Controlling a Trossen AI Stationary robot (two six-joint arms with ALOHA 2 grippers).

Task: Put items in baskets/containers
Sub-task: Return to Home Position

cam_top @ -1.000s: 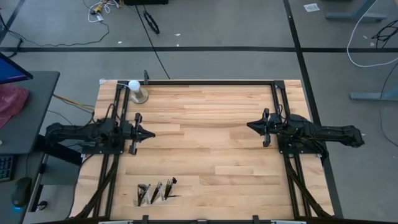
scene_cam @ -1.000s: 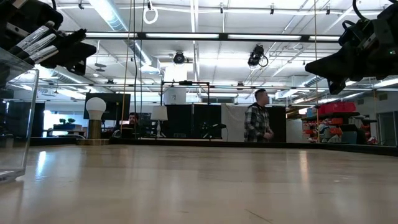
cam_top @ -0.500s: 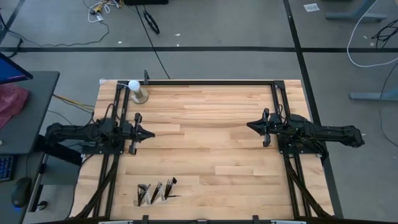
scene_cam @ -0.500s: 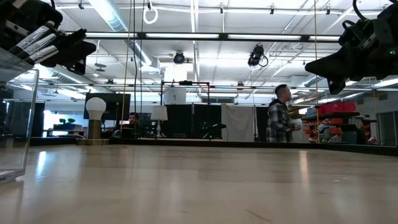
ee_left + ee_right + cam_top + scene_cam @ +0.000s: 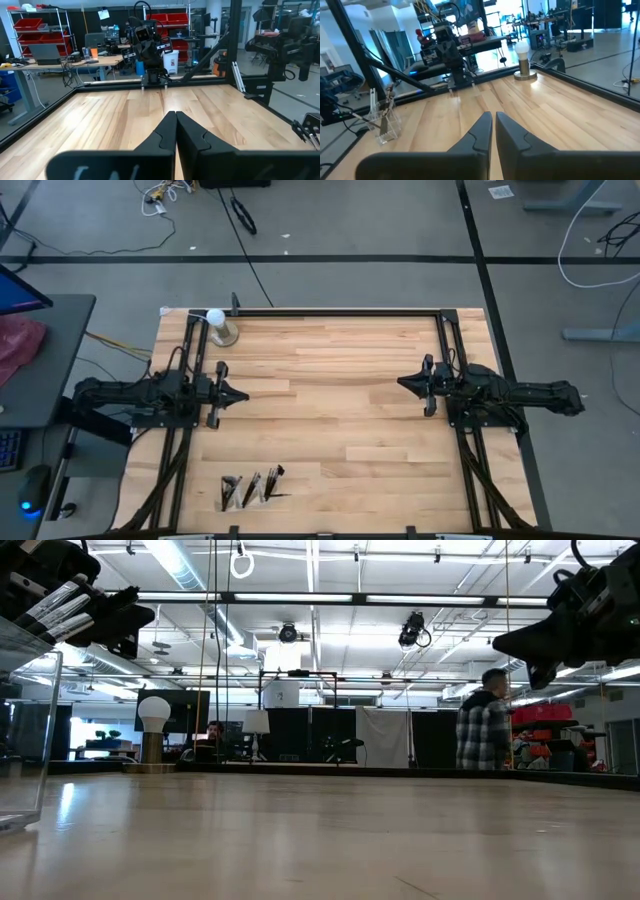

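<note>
Person walked right, organizer well apart from closed left claw

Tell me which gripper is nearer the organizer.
The left gripper. It hangs on the same side of the table as the organizer, while the right gripper is at the opposite side.

The person in the room beyond the table has walked further right, now facing away
</note>
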